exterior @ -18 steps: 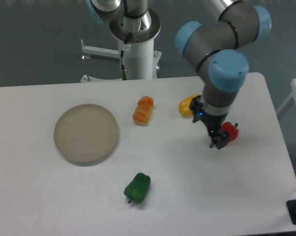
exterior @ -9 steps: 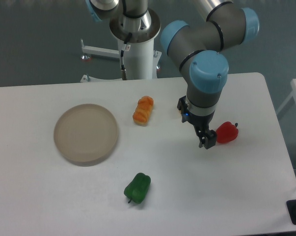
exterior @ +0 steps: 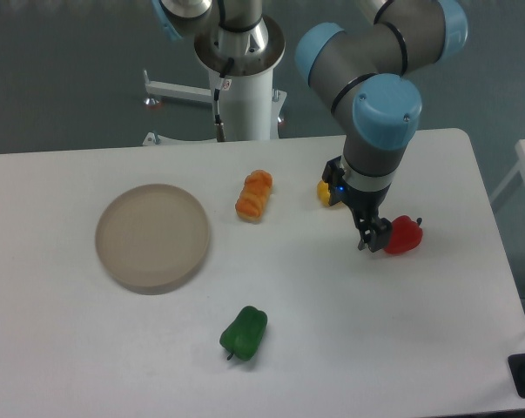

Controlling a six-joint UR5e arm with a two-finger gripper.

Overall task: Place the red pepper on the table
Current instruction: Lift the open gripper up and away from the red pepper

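Note:
The red pepper (exterior: pixel 405 235) lies on the white table (exterior: pixel 349 348) near its right side, its dark stem pointing right. My gripper (exterior: pixel 373 237) hangs high above the table, left of the pepper. Its fingers look open and nothing is between them. The pepper rests on the tabletop on its own.
A yellow pepper (exterior: pixel 324 190) is mostly hidden behind my wrist. An orange ridged pepper (exterior: pixel 254 195) lies mid-table, a green pepper (exterior: pixel 244 332) toward the front, and a round beige plate (exterior: pixel 152 236) at the left. The robot's base column (exterior: pixel 242 83) stands at the back edge.
The gripper swung left, away from the red pepper, then shifted back a little to the right. The pepper stayed put on the table.

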